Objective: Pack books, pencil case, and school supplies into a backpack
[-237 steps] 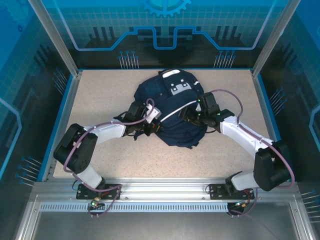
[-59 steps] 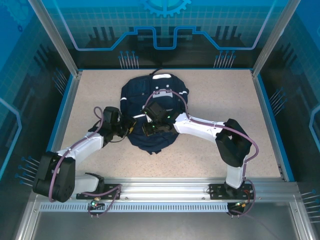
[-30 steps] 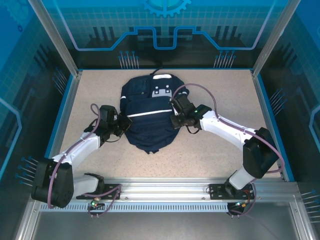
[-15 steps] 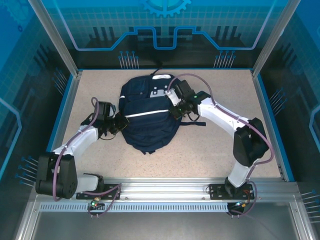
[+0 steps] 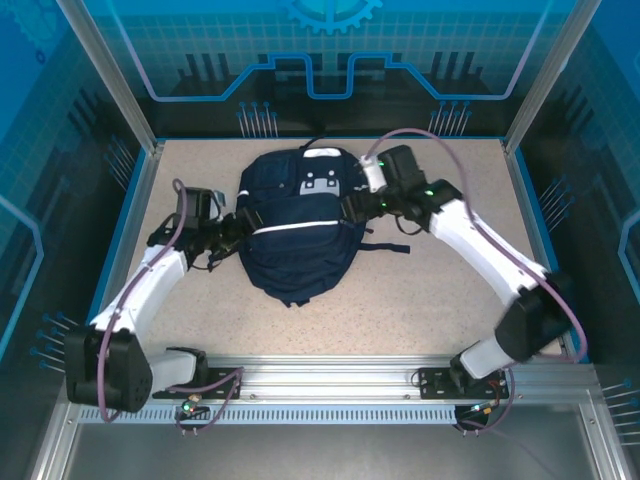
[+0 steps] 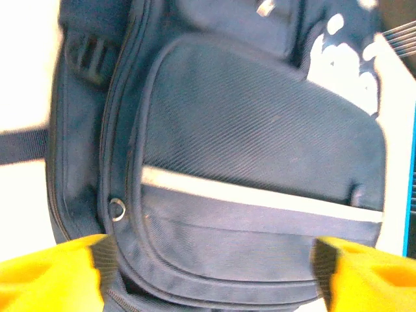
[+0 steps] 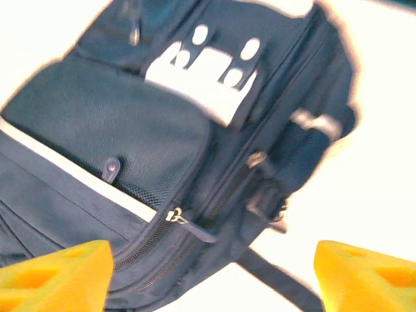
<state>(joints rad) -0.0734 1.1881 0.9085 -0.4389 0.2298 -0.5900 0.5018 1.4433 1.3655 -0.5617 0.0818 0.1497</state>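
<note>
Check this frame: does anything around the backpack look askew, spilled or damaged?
Nothing stands out. The backpack lies flat on the table, zips apparently closed, one strap trailing out beside it. The left gripper and right gripper flank it, both open.

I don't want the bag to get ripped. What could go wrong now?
The loose strap on the table lies near the right end effector and might snag it. The left end effector sits open beside the backpack, so it might shove it instead of gripping.
</note>
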